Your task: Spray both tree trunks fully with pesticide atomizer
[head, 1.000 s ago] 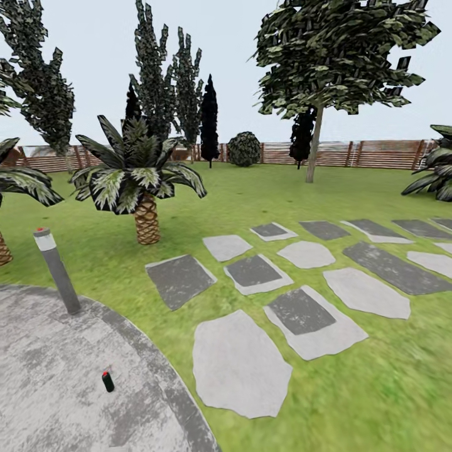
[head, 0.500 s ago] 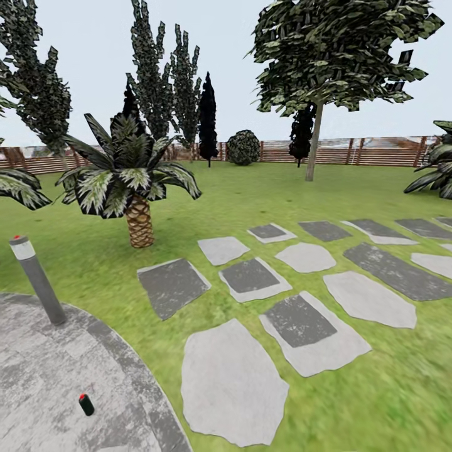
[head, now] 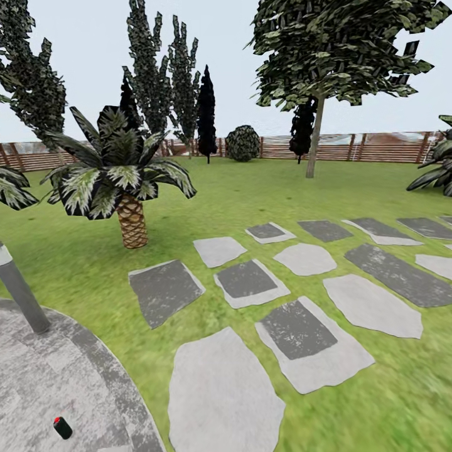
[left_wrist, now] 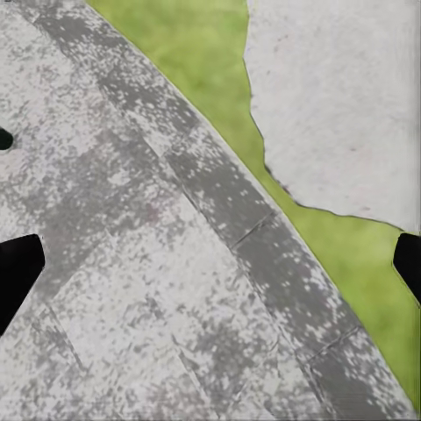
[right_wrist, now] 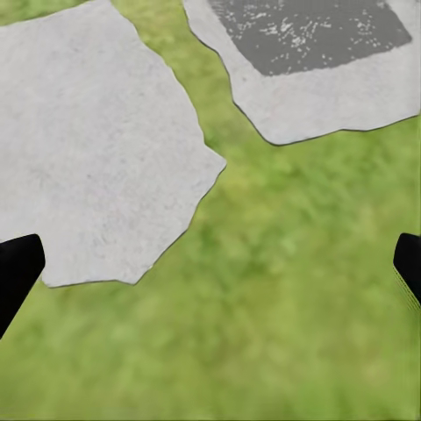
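Low at the head view's left, the pesticide atomizer (head: 61, 427) lies on the grey paved floor (head: 75, 376), well apart from the bollard lamp (head: 19, 289). Left gripper (left_wrist: 210, 263) fingers stand wide apart above this paving, and the right gripper (right_wrist: 210, 267) fingers stand apart too, above grass (right_wrist: 289, 289) beside a stepping stone (right_wrist: 88, 149).

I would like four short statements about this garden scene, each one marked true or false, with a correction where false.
1. The pesticide atomizer lies on the concrete floor. True.
2. The left pincer grips the atomizer. False: its fingertips are wide apart, with nothing between them.
3. The right pincer hangs above grass beside a stepping stone. True.
4. The atomizer has a blue top. False: it is red.
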